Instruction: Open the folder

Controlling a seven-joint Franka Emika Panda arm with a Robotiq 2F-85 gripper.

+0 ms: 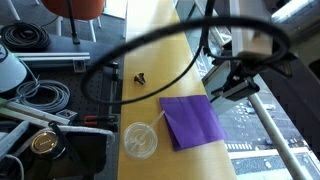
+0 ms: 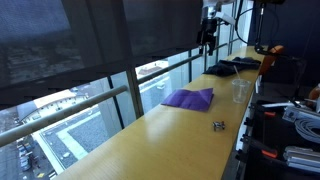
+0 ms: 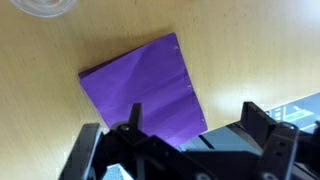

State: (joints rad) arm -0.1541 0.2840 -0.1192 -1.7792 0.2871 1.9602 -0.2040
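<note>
Purple folder (image 1: 190, 121) lies flat and closed on the yellow wooden counter (image 1: 150, 50), lower centre of the frame in an exterior view. In an exterior view it sits mid-frame (image 2: 188, 98) on the counter (image 2: 170, 140), near the window-side edge. In the wrist view the folder (image 3: 145, 90) fills the centre, turned at an angle, with its cover down and no white sheets showing.

Gripper (image 1: 232, 82) hangs in the air at right of frame, above and right of the folder, not touching it. In an exterior view the gripper (image 2: 207, 38) is at upper centre, well above the counter. In the wrist view the gripper (image 3: 175, 148) comes in from the bottom edge. Fingers (image 3: 268, 135) are spread wide with nothing between them. The folder's lower edge runs under the gripper body in that view.

Clear plastic cup (image 1: 140, 140) stands just left of the folder at lower centre, apart from it. It shows right of the folder in an exterior view (image 2: 240, 90) and is cut off at the upper left of the wrist view (image 3: 45, 8).

Small black object (image 1: 140, 76) lies on the counter above the cup, well apart from the folder. It also shows lower in frame (image 2: 218, 125); too small to tell what it is.

A black cable (image 1: 110, 60) loops across the upper part of the frame. Coiled cables (image 1: 40, 95) and clutter sit at left, off the counter.
</note>
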